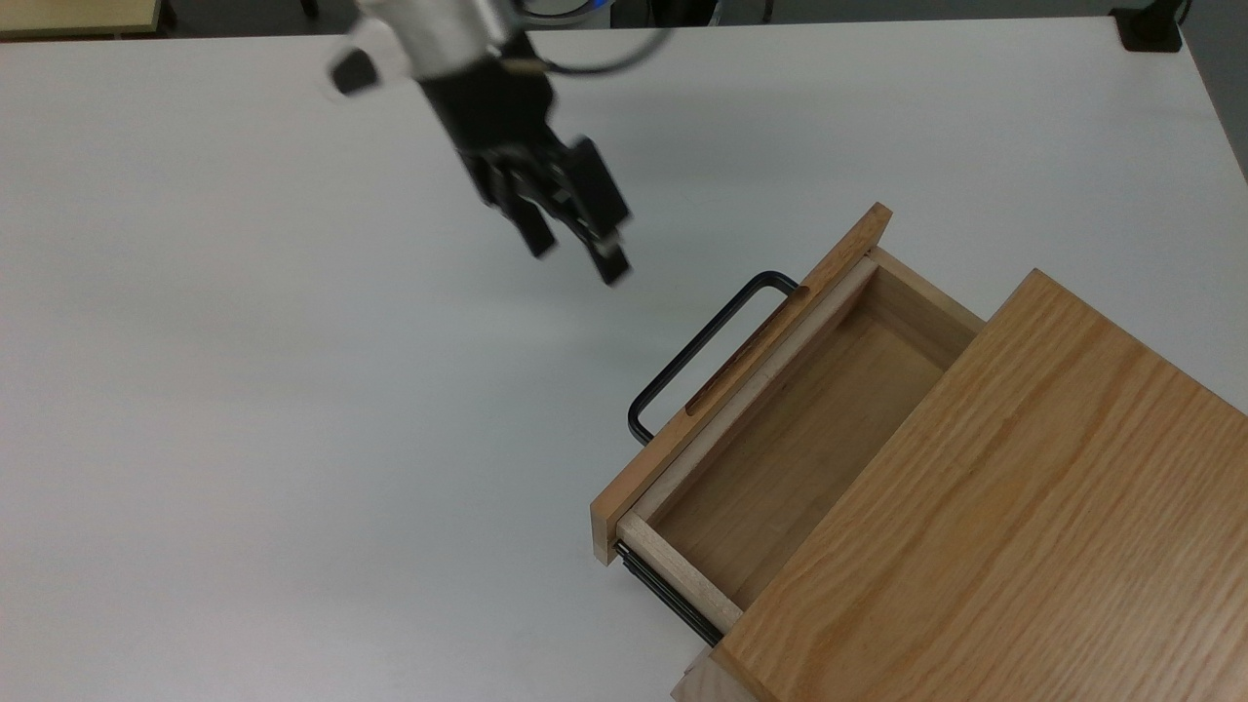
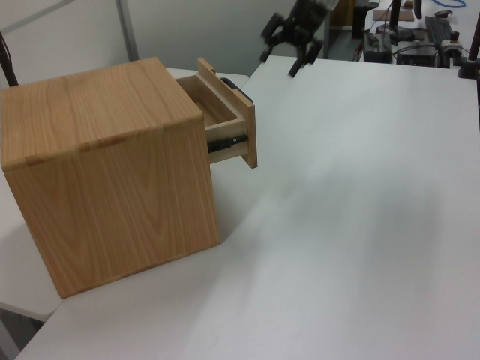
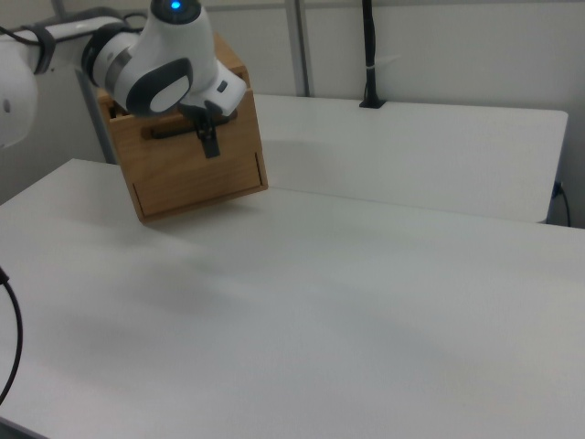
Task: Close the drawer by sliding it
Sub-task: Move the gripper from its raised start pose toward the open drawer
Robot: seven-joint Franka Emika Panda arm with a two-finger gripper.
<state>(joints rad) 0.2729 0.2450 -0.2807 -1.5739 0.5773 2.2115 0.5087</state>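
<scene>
**Drawer stands open, arm short of it**

The drawer [image 1: 780,439] juts from the cabinet [image 1: 1004,526] at the top view's lower right, handle [image 1: 697,353] facing the bare table [image 1: 292,390]. Its wooden box looks empty. The gripper [image 1: 577,255] hangs above the table, near the handle but apart from it, fingers [image 1: 536,237] spread with nothing between them, likely lining up to push the front panel.

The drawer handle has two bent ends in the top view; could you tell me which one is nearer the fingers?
The upper end, by the front panel's top corner, is nearer the gripper. The other end sits lower in the top view, farther away.
</scene>
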